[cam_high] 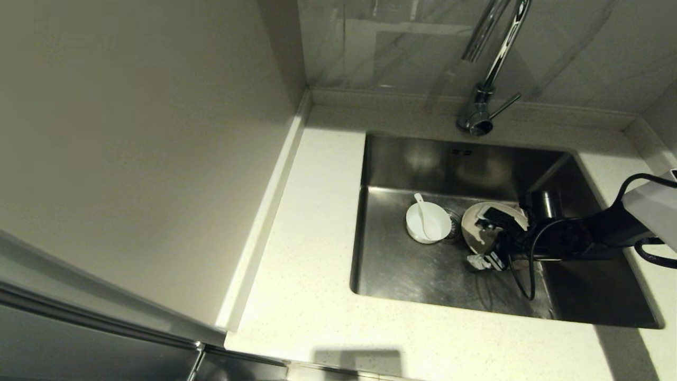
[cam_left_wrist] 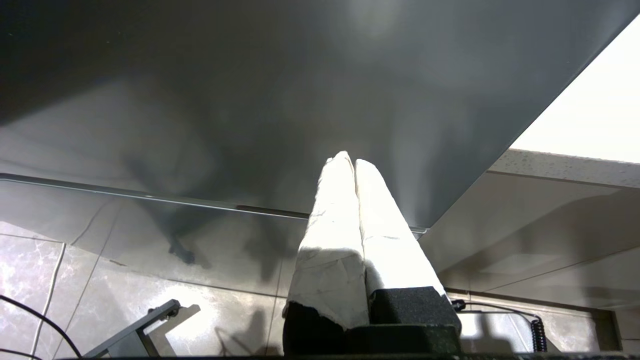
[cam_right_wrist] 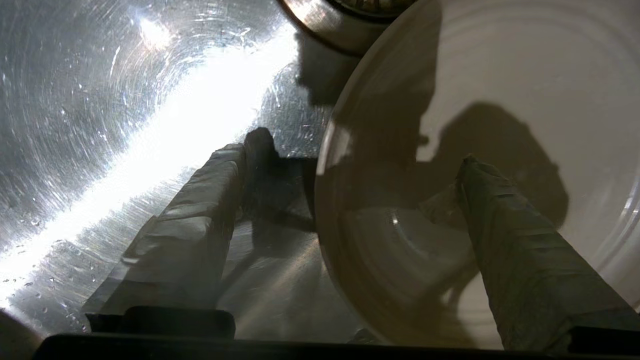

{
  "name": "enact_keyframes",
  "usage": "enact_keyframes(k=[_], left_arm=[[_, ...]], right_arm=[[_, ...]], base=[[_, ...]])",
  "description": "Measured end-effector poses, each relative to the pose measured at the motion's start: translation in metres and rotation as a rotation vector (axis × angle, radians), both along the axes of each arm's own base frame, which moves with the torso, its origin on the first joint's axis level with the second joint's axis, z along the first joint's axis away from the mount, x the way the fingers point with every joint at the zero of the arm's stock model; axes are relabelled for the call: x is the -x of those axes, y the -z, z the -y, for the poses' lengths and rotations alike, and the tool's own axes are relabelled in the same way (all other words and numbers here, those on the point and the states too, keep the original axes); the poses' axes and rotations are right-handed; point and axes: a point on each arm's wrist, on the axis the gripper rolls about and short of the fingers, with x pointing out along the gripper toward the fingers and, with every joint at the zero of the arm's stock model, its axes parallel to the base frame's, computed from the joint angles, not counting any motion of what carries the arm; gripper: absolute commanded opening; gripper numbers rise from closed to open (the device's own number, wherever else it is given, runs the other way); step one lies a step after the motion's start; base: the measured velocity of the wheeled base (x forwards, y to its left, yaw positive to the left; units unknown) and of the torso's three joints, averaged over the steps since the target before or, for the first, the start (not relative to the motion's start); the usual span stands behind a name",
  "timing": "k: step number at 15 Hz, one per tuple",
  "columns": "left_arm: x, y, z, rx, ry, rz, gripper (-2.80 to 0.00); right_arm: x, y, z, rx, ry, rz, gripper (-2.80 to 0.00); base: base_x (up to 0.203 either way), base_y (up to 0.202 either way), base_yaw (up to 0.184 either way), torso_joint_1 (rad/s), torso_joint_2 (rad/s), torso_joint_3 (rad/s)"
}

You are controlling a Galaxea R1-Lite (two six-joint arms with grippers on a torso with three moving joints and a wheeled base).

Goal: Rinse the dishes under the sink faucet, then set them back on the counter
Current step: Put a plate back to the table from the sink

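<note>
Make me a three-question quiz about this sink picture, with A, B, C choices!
1. Where is the spoon?
A. in the white bowl
B. on the counter
C. under the plate

2. How many dishes sit in the sink, counting the spoon?
A. one
B. three
C. five

3. How are the right hand's fingers?
A. pressed together
B. spread, one each side of the plate's rim
C. closed on the faucet

Answers:
1 A, its handle sticks up out of the bowl.
2 B, bowl, spoon and plate lie on the basin floor.
3 B, the right wrist view shows one finger over the plate and one over bare steel.
</note>
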Motion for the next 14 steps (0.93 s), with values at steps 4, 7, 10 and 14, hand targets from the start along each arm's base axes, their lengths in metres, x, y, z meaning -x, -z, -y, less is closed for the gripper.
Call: enact_keyframes(k=[4,7,10,14], left_arm=[[0.000,0.000,0.000,0.000,0.000,0.000,-2.80],[0.000,0.000,0.000,0.000,0.000,0.000,-2.80],[0.000,0.000,0.000,0.000,0.000,0.000,-2.80],[0.000,0.000,0.000,0.000,0.001,0.000,-2.80]], right_arm=[[-0.008,0.011,-0.001,-0.004,0.002,-0.009,0.00],[-0.019,0.014,-0.001,-0.003,0.003,0.010,-2.80],[-0.027,0.016,0.000,0.002,0.007,0.025,-2.80],[-0.029,0.023,0.000,0.003,0.008,0.014,-2.80]], base=[[0.000,0.000,0.000,0.000,0.00,0.000],[0.000,0.000,0.000,0.000,0.00,0.000],[0.000,0.000,0.000,0.000,0.00,0.000],[0.000,0.000,0.000,0.000,0.00,0.000]])
